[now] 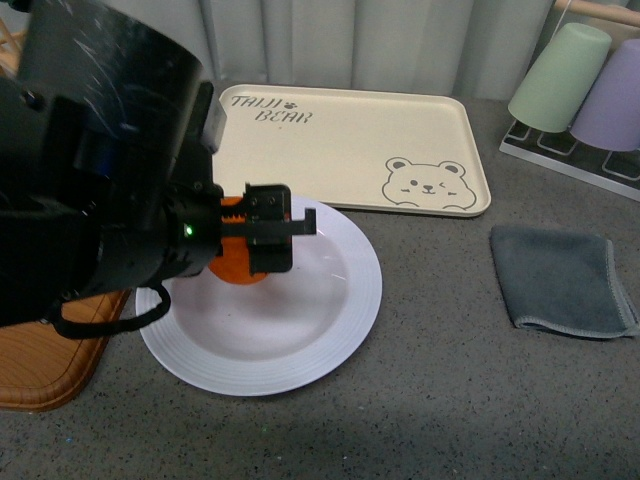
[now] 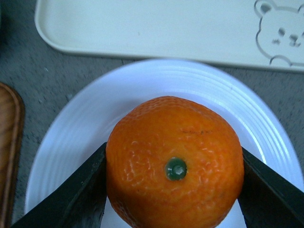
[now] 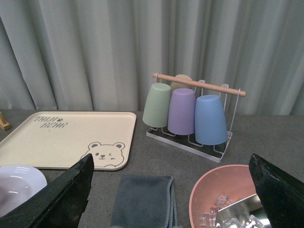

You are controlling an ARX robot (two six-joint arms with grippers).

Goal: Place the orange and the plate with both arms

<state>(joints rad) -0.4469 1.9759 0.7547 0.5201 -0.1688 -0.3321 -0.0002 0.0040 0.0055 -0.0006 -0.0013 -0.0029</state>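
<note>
Seeing left hand (image 1: 264, 238) clamped on round dimpled bright orange fruit (image 2: 175, 161), green stem dot toward the wrist camera, over wide round pale white ridged-rim plate (image 1: 325, 322) on grey speckled worktop (image 1: 450, 400), contact with plate unclear, right hand (image 3: 171, 199) fingers wide apart
</note>
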